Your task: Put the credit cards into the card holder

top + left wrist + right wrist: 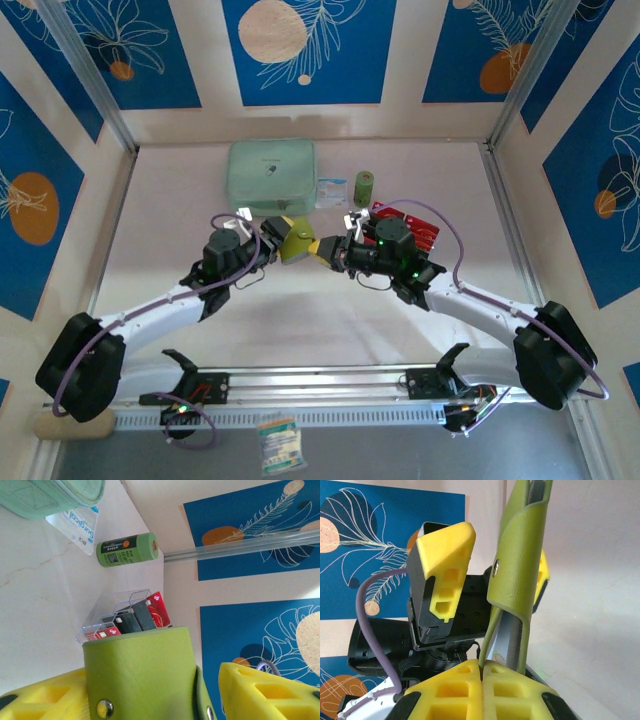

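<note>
The olive-green card holder (297, 243) hangs above the table centre between both arms. My right gripper (325, 250) is shut on the card holder's thin lower flap (492, 630), pinched between the yellow fingertips (455, 685). My left gripper (155, 680) stands open around the card holder (140, 675): one finger (40, 700) lies against it, while the other finger (270, 690) is clear of it by a gap. Red and dark credit cards (135, 620) stand in a clear acrylic rack (115, 602) beyond. The red credit cards (412, 228) show beside the right arm.
A pale mint zip pouch (271, 172) lies at the back, with a surgical-mask packet (330, 190) and a green roll (364, 187) to its right. Blue-patterned walls enclose the table. A small packet (280, 445) lies below the front rail.
</note>
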You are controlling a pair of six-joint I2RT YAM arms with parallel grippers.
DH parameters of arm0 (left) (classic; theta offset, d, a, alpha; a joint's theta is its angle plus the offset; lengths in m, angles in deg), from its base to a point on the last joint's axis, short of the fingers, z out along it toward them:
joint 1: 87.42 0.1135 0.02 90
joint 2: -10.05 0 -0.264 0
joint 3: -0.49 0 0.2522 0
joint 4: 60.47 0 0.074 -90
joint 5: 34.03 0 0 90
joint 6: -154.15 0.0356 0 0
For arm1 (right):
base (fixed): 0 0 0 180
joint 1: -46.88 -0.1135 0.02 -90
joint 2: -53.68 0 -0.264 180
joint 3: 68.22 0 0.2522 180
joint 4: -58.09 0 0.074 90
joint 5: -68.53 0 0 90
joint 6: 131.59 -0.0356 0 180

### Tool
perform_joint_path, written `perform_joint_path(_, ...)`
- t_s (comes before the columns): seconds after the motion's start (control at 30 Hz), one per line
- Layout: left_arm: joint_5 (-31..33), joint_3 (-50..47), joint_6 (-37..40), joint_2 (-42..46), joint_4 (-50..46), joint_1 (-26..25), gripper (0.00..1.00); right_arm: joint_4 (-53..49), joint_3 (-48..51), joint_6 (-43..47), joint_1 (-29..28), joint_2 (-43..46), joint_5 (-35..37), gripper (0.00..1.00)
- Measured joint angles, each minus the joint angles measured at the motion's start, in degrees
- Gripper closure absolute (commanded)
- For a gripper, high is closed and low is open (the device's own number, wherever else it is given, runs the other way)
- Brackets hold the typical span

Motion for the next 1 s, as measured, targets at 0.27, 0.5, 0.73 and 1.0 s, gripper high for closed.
perform_joint_path(0.27, 0.94, -0.09, 1.40, 1.05, 0.33, 0.00, 0.84, 1.01, 0.22, -0.02, 0.00, -0.02, 0.20, 1.00)
perform_joint_path(0.5, 0.76, -0.11, 3.37, 1.05, 0.94, -0.15, 1.00, -5.27, 0.13, 3.78, 0.76, 0.07, 0.42, 0.58)
perform_joint_path(0.73, -3.41, 0.42, 11.58, 1.05, -2.99, -0.15, 1.00, -28.70, -1.18, 16.94, 3.78, 6.01, 7.30, 0.41)
perform_joint_path(1.0, -6.38, 2.01, 18.27, 0.98, -9.42, -0.15, 1.00, -44.48, -14.25, 29.57, 2.27, 5.31, 14.82, 0.33)
